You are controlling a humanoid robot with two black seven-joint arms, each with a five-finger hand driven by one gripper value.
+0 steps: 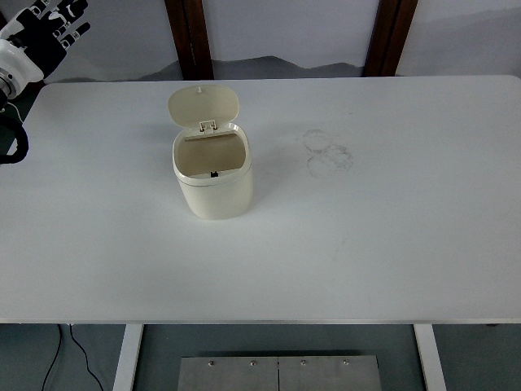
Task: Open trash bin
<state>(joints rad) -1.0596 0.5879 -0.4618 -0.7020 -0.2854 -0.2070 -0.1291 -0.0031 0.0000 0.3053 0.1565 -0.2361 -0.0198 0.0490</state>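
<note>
A small cream trash bin [213, 186] stands on the white table [366, 236], left of centre. Its lid [203, 106] is tipped up and back on the hinge, so the inside shows and looks bare. My left hand [50, 26] is at the top left corner, beyond the table's far left edge and well away from the bin. Its black fingers [69, 16] are spread and hold nothing. The right arm does not show.
Faint ring marks [327, 151] lie on the table right of the bin. Two dark wooden posts [189, 37] stand behind the far edge. A metal plate [279, 373] and a cable [69, 350] sit on the floor below the near edge.
</note>
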